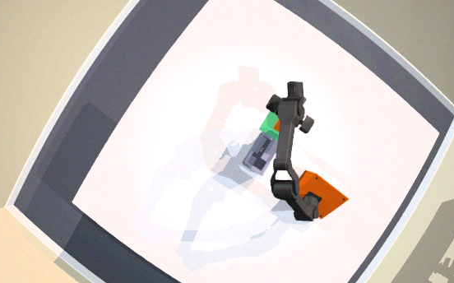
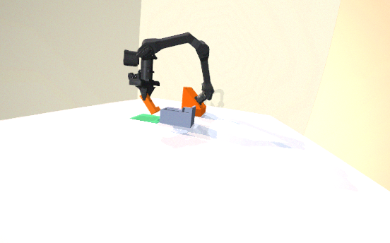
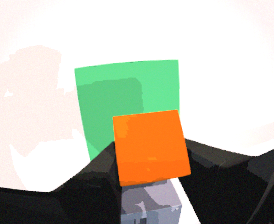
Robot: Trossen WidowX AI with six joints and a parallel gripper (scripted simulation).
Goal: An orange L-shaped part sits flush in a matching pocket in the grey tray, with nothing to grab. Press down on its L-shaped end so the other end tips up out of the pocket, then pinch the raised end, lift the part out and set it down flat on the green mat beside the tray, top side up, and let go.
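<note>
Orange part [image 2: 150,103] hangs tilted, pinched in the down-pointing gripper [image 2: 147,95] above the green mat [image 2: 145,119].

Gripper [image 2: 146,95] points down, clamped on the upper end of the orange L-shaped part [image 2: 150,104], which hangs tilted with its lower end just above the green mat [image 2: 145,119]. Grey tray [image 2: 176,117] stands just beside the mat on the white table top [image 2: 191,176]. Orange arm base [image 2: 191,100] sits behind the tray
</note>
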